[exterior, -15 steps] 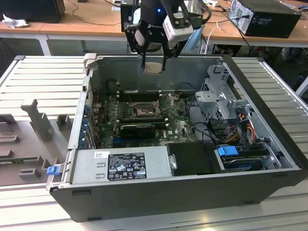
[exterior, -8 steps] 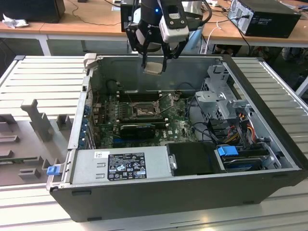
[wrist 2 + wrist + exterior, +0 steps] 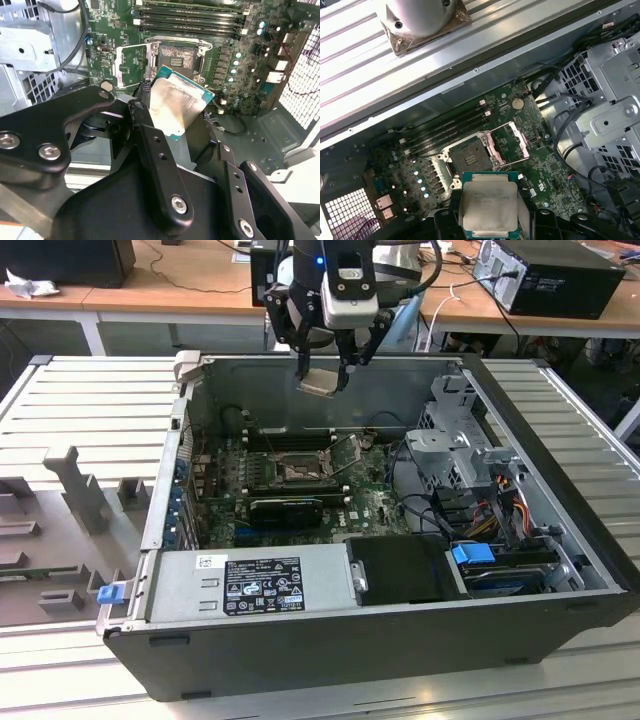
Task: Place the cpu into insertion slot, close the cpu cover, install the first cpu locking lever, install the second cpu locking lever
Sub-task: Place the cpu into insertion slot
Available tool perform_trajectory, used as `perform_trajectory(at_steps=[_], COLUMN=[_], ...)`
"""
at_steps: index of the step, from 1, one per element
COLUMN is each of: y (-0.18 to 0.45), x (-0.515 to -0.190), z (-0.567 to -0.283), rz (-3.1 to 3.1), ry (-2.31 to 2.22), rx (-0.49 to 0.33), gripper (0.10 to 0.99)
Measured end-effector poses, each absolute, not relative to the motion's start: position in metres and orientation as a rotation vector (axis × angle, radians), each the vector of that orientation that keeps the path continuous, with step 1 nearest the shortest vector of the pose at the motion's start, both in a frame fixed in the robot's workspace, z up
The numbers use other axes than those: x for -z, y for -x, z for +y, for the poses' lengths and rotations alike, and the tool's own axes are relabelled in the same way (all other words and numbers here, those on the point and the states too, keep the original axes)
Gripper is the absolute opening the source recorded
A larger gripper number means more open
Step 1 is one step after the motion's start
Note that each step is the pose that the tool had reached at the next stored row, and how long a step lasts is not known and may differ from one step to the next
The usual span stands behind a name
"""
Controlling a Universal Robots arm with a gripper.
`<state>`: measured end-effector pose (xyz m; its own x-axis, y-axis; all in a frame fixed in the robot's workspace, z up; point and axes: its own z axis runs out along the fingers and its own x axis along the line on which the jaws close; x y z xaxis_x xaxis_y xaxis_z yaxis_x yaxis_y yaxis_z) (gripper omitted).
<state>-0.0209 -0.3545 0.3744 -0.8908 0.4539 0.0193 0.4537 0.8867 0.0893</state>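
Note:
My gripper (image 3: 320,372) hangs above the open computer case, shut on the cpu (image 3: 319,383), a pale silver square chip held by two opposite edges and tilted. In both wrist views the cpu (image 3: 177,102) (image 3: 488,205) sits between the black fingers (image 3: 150,145). Below it on the green board lies the insertion slot (image 3: 298,471) (image 3: 176,61) (image 3: 469,159), uncovered, its dark pin field showing. The cpu cover (image 3: 510,142) (image 3: 131,65) stands swung open beside the slot. The cpu is well above the slot and apart from it.
Long black memory sticks (image 3: 190,15) run beside the socket. A silver power supply (image 3: 250,585) fills the case's near side, and a metal drive cage (image 3: 470,455) with cables stands at the exterior view's right. Grey fixtures (image 3: 80,490) sit outside the case at the left.

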Motion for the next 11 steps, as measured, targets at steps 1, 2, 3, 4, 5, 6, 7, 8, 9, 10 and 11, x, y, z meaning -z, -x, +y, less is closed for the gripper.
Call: perform_trajectory(at_steps=[1,2,3,4,5,6,7,8,9,10,11], y=[0.0209,0.0209,0.0209,0.0209,0.0209,0.0209,0.0209,0.0209,0.0209,0.0209,0.0209], x=[-0.3744,-0.3744,-0.3745,-0.3745,-0.3745,-0.3744,-0.3744,-0.3744,-0.3744,-0.3744,-0.3743], z=[-0.3545,-0.3545,-0.3545,-0.3545,-0.3545,-0.3545,-0.3545,-0.3545,-0.3545,-0.3545,-0.3545], rz=[3.046,3.042,3.036,3.033,3.03,3.025,3.022,3.018,3.015,3.011,3.007], ry=[-0.746,-0.758,-0.78,-0.792,-0.803,-0.818,-0.828,-0.841,-0.85,-0.864,-0.877], rx=[-0.143,-0.144,-0.143,-0.143,-0.143,-0.143,-0.143,-0.143,-0.143,-0.143,-0.143], gripper=[0.525,0.525,0.525,0.525,0.525,0.525,0.525,0.525,0.525,0.525,0.525])
